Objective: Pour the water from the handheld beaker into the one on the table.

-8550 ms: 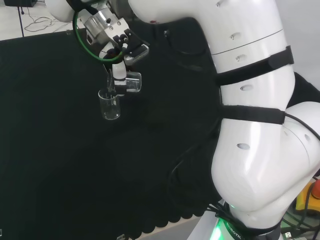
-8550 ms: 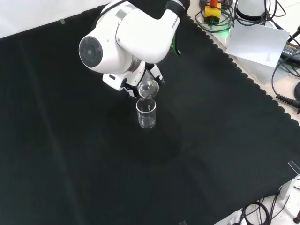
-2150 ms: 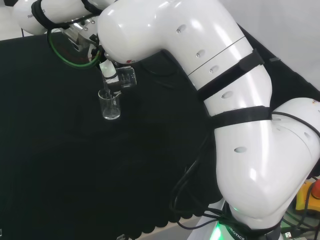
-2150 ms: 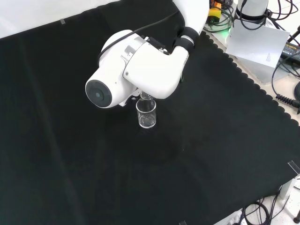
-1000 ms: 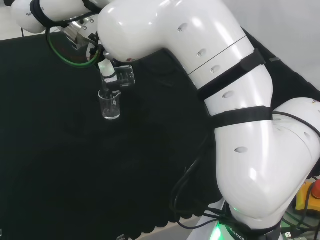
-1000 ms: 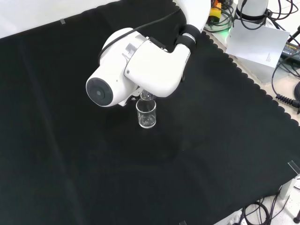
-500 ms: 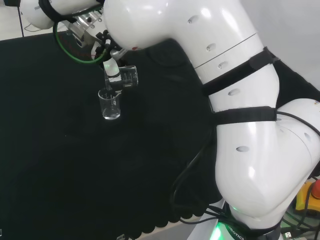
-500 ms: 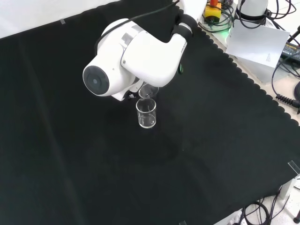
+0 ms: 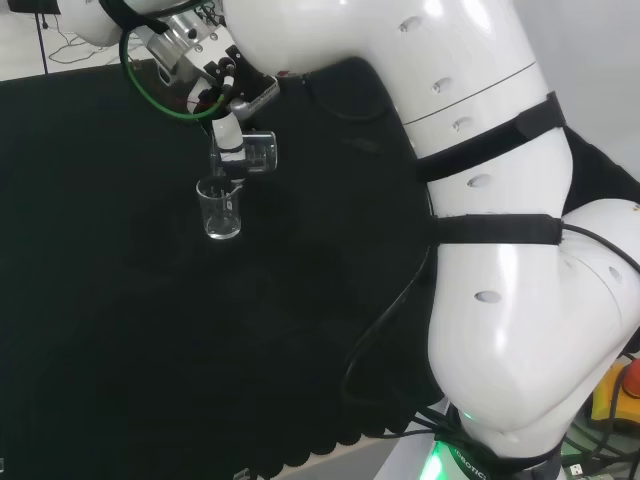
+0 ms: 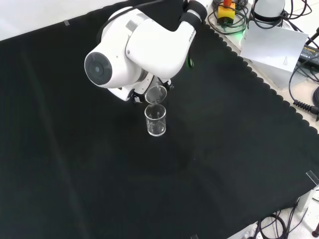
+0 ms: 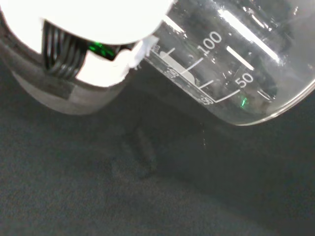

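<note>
Robot lab, black cloth [image 10: 239, 149] over bench, cables [image 10: 304, 94] and emergency stop button [image 10: 227, 11] at its edge

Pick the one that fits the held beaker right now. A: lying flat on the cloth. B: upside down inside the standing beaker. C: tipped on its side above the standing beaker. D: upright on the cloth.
C: the hand holds the beaker sideways, above the rim of the standing beaker.

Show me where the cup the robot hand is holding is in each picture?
Head view: the held beaker lies tilted at upper left, just above and right of the standing beaker.
Front view: it sits under the big white arm link, directly above the standing beaker.
Wrist view: it is large and close, with marked lines on its glass.
Shared landmark: the black cloth.
</note>
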`<state>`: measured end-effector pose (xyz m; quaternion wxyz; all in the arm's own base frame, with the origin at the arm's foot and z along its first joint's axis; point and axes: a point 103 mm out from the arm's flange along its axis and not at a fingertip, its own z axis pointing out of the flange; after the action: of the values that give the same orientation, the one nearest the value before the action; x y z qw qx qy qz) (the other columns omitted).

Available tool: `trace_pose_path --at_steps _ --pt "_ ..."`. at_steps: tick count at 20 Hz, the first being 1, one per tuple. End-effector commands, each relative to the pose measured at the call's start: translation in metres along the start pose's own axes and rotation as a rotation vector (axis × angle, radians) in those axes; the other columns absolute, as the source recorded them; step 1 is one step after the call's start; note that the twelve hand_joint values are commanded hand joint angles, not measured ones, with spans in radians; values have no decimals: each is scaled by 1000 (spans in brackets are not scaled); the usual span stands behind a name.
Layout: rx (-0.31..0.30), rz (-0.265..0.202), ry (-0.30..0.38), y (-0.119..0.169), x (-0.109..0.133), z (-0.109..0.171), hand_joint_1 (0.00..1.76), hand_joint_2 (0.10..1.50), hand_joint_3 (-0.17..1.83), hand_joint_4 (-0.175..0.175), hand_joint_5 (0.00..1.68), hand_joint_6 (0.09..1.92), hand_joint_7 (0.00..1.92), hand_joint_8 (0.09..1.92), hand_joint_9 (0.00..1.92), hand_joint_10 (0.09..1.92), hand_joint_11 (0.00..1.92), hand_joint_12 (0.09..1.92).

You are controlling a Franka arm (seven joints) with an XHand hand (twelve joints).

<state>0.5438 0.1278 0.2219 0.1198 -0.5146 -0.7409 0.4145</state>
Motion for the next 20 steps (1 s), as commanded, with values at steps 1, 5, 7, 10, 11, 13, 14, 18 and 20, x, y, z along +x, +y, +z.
trace_pose_path --at_steps 1,5,7,10,11,13,14,18,20 --pt "-89 -28 83 -1 -12 4 1318 653 615 -175 1308 560 1371 516 1585 432 1315 682" --pt "-151 -48 135 -2 -21 8 1318 653 615 -175 1308 560 1371 516 1585 432 1315 682" --pt "-177 -60 165 -2 -28 12 1318 653 616 -175 1308 560 1371 516 1585 432 1315 682" --pt "-216 -73 205 -3 -38 19 1318 653 616 -175 1308 561 1371 516 1584 433 1317 683" --pt "-225 -76 216 -3 -41 20 1318 653 616 -175 1308 561 1371 516 1584 433 1317 683" --pt "-241 -83 236 -3 -46 24 1318 653 616 -175 1308 561 1371 516 1584 433 1318 683" --pt "-249 -87 245 -3 -48 25 1318 653 616 -175 1308 561 1371 516 1584 433 1318 683" --pt "-280 -100 279 -4 -55 31 1318 653 616 -175 1308 561 1370 516 1583 434 1319 683" --pt "-301 -116 303 -3 -58 34 1318 654 615 -175 1308 561 1370 516 1582 434 1319 684"
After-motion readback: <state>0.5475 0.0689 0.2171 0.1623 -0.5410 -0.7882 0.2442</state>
